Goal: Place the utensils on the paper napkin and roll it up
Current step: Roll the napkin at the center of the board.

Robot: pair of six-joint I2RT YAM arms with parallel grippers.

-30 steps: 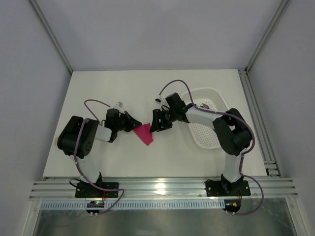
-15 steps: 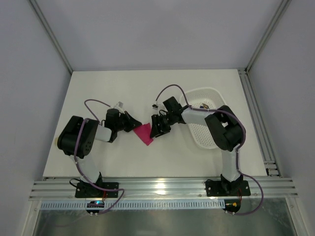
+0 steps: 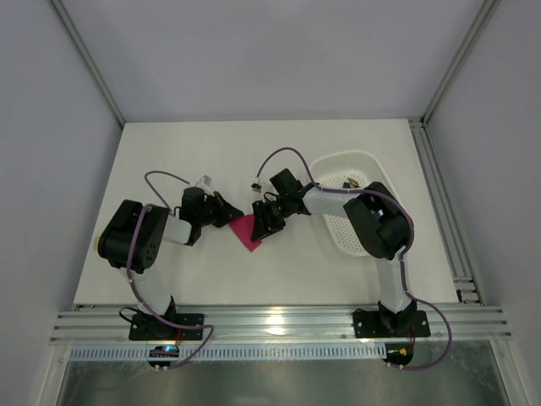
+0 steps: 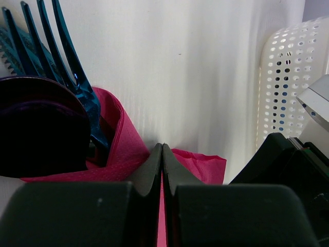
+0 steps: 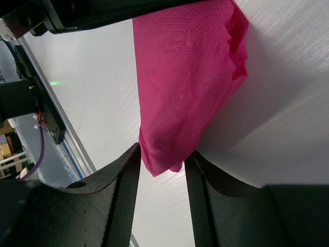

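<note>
Seen from above, two robot arms reached inward to meet over a magenta paper napkin [image 3: 248, 230] near the middle of a white table [image 3: 211, 152]. The napkin was no longer flat. It was folded over the utensils [image 4: 51, 118] into a loose, crumpled bundle.

In the left wrist view, a translucent teal fork [image 4: 88, 103] and a dark purple spoon head [image 4: 31, 128] poked out of the bundle's open end. The paper was wrapped around their handles. The left gripper [image 4: 162, 152] was fully closed, with a sliver of pink showing between its fingers. We judged that it was pinching an edge of the napkin to anchor the bundle. A white perforated basket [image 4: 288, 77] stood just beyond.

In the right wrist view, the right gripper [image 5: 163, 153] sat at the bundle's opposite end. Its fingers [image 5: 126, 180] were partly open and stood on either side of the tapered end, very close to the paper. We could not tell whether they were pressing on it. We judged that this arm was placed there to take that end and tighten the roll, which was loose and not yet finished.
</note>
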